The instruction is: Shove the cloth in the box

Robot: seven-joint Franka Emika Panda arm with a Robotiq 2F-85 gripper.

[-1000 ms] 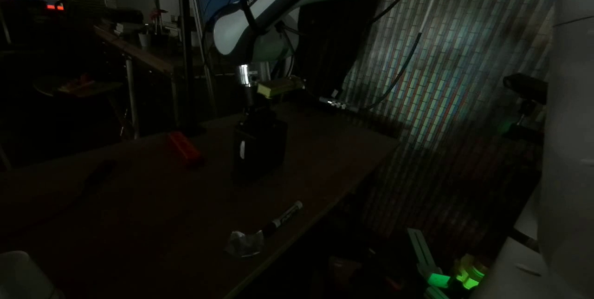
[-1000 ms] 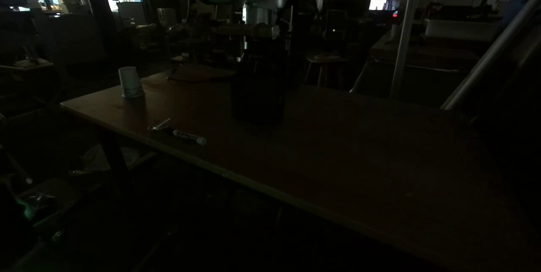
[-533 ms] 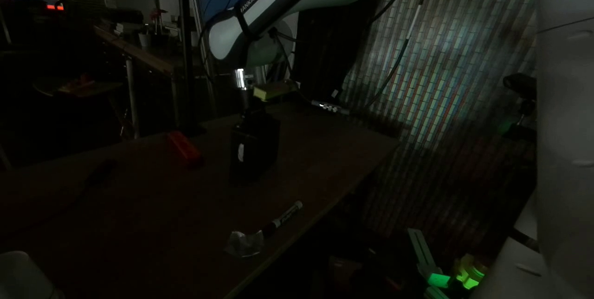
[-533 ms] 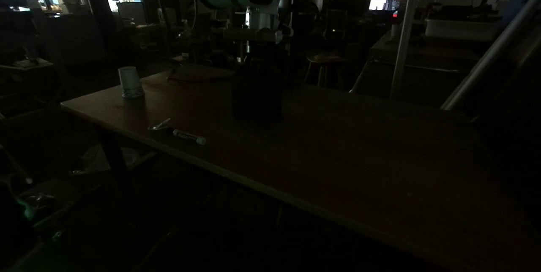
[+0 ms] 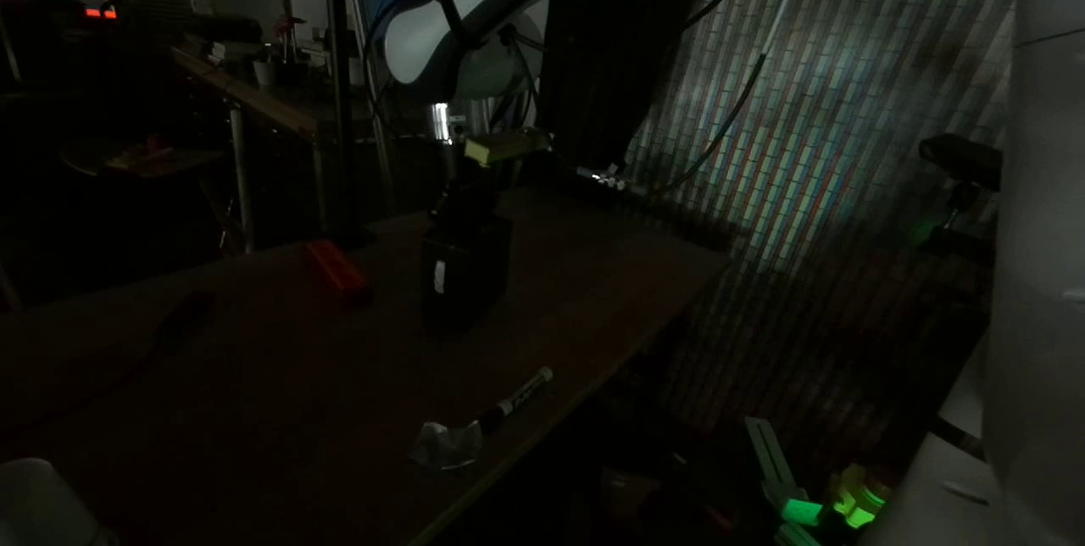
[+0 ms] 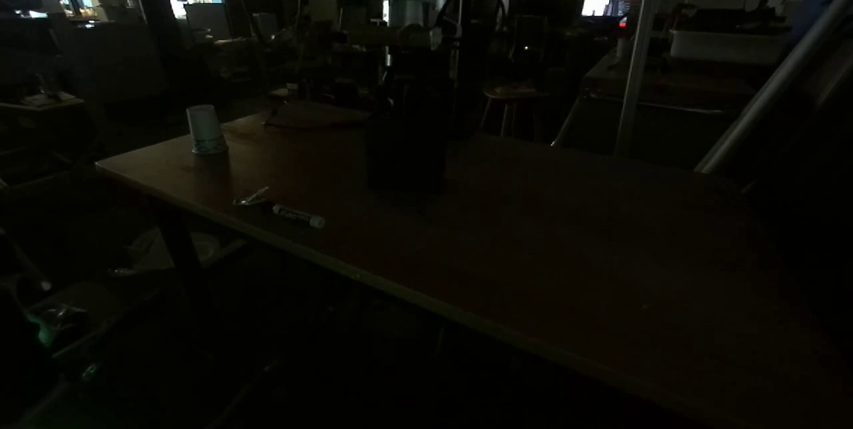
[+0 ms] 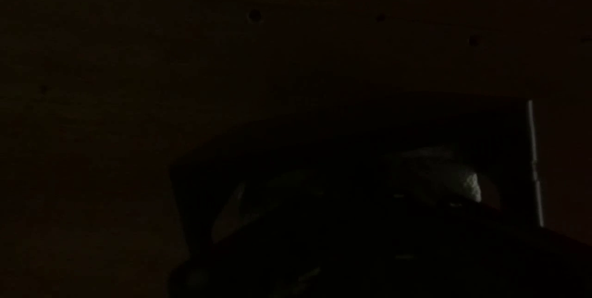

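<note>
A black box (image 5: 466,275) stands upright on the dark wooden table in both exterior views (image 6: 405,156). A small white patch shows on its side. In the wrist view, the box rim (image 7: 532,150) and side cutouts frame a pale textured patch, probably the cloth (image 7: 458,180), inside the box. Most of the cloth is hidden in shadow. My gripper (image 5: 466,203) points down at the box's open top in both exterior views (image 6: 400,99). Its fingers are too dark to make out, so I cannot tell whether they are open or shut, or touch the cloth.
A red block (image 5: 336,268) lies behind the box. A marker (image 5: 519,393) and crumpled clear plastic (image 5: 447,446) lie near the table edge. A paper cup (image 6: 206,129) stands at a table corner. A dark cable (image 5: 182,313) lies on the table. The light is very dim.
The arm dipped slightly between the earlier frames and is now higher above the box. The box shifted slightly left in an exterior view, and its white patch changed shape.
</note>
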